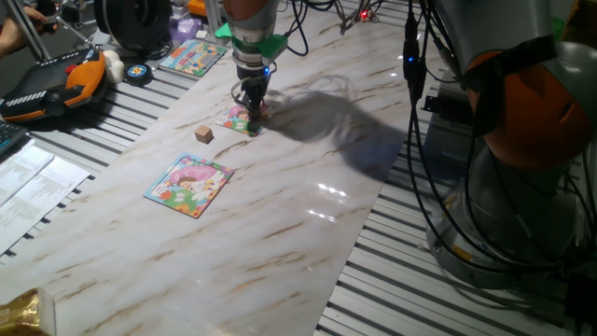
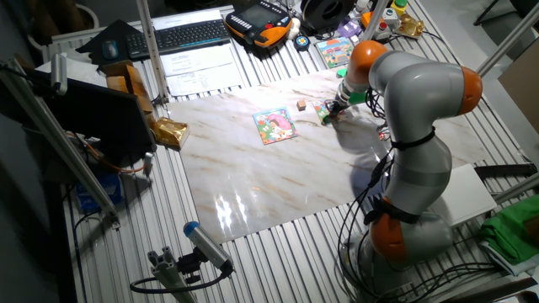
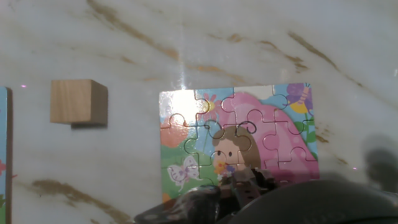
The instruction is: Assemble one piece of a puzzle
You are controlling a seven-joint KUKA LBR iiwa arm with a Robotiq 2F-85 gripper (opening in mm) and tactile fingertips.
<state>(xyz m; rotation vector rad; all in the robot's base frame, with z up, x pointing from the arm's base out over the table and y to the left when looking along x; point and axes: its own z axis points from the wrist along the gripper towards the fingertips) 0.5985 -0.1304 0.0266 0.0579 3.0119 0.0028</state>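
Hand view | my claw (image 3: 249,186) low over flat pink cartoon puzzle (image 3: 239,134), grip state unreadable | tan wooden cube (image 3: 76,101) off left

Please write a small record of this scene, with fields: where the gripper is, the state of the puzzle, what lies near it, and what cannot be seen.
gripper: low over the puzzle, at its edge
fingers: open or shut cannot be told
puzzle: flat on the marble table, pink with white and green patches, looks complete where visible
piece: not visible apart
tan cube: beside the puzzle, not touching it
blue-edged puzzle: flat, farther along the table
hidden: the puzzle's near edge, under the gripper in the hand view
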